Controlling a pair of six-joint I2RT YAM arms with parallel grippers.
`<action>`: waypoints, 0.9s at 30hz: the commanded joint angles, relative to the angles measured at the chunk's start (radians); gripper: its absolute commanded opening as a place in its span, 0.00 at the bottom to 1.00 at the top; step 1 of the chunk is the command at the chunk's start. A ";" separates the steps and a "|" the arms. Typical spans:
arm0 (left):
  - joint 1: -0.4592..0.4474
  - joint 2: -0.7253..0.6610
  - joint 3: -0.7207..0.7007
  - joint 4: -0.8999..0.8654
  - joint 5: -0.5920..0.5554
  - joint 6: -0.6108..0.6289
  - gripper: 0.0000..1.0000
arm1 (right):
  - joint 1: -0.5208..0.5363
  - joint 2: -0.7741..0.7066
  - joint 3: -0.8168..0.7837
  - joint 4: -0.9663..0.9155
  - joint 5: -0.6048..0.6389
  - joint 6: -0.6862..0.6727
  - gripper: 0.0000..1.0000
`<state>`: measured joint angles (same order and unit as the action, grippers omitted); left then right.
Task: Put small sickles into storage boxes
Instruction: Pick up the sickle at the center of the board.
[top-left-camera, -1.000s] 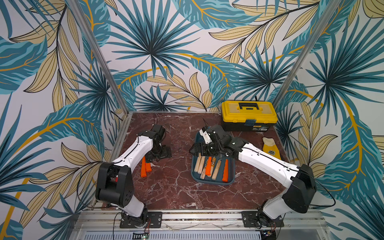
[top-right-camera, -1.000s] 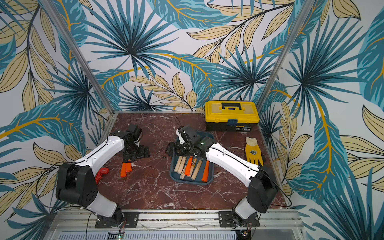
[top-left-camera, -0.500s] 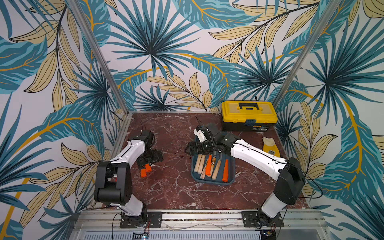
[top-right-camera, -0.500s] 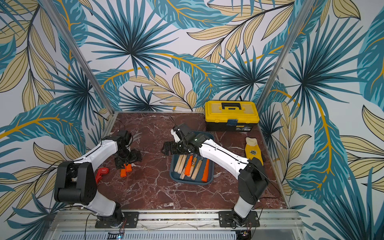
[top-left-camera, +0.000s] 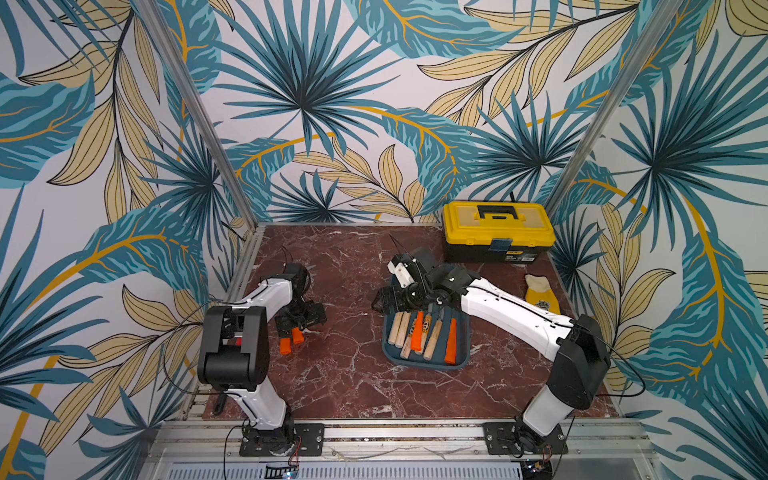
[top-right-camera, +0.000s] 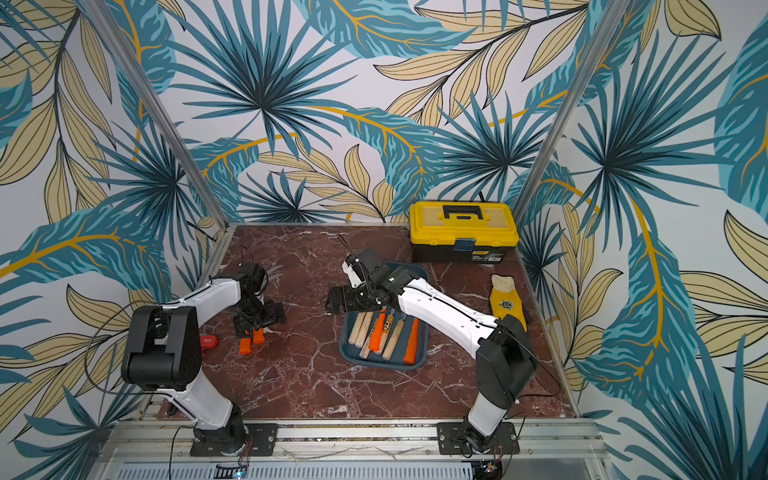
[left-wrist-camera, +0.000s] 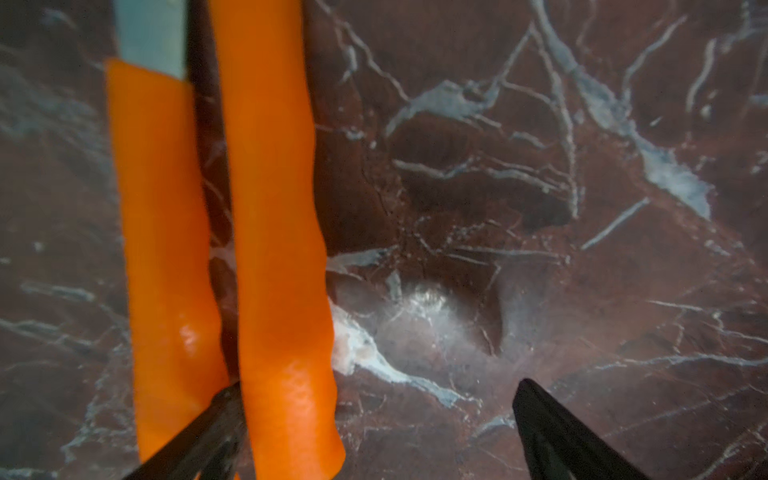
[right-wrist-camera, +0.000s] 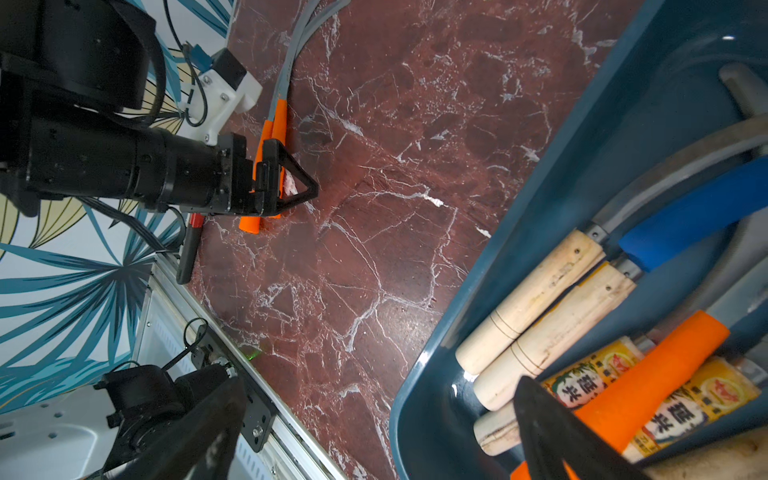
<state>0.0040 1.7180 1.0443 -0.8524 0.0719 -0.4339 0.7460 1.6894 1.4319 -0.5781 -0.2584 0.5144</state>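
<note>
Between the spread fingers of my left gripper (left-wrist-camera: 378, 384) lies 1 orange sickle handle (left-wrist-camera: 274, 249), just beside the inner face of 1 finger (left-wrist-camera: 208, 432). A 2nd orange handle (left-wrist-camera: 162, 249) lies just outside that finger, and both are flat on the marble table (left-wrist-camera: 540, 208). My right gripper (right-wrist-camera: 380, 381) is likewise spread and empty, with 1 finger (right-wrist-camera: 552, 440) above the sickles (right-wrist-camera: 536, 291) in the teal tray (right-wrist-camera: 519, 199) and the other outside its rim.

Enclosed on three sides by white wallpaper printed with teal palm fronds and beige leaves (top-left-camera: 374, 104). Bare aluminium corner posts (top-left-camera: 201, 116) at back corners. Below: dark red marble-look surface, white-veined (top-left-camera: 353, 374). Slotted aluminium rail (top-left-camera: 395, 432) along near edge. Lit evenly, softly.
</note>
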 joint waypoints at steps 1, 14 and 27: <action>0.008 0.024 0.008 0.039 0.008 0.018 0.99 | -0.002 0.006 0.010 -0.039 0.017 -0.023 0.99; 0.007 0.033 -0.006 0.049 0.000 0.043 0.48 | -0.004 -0.005 -0.008 -0.059 0.041 -0.012 1.00; -0.026 -0.040 -0.020 0.037 0.060 0.044 0.18 | -0.003 -0.018 -0.009 -0.054 0.054 0.021 0.99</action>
<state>-0.0082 1.7191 1.0370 -0.8223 0.1005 -0.3927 0.7448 1.6894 1.4319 -0.6121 -0.2245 0.5228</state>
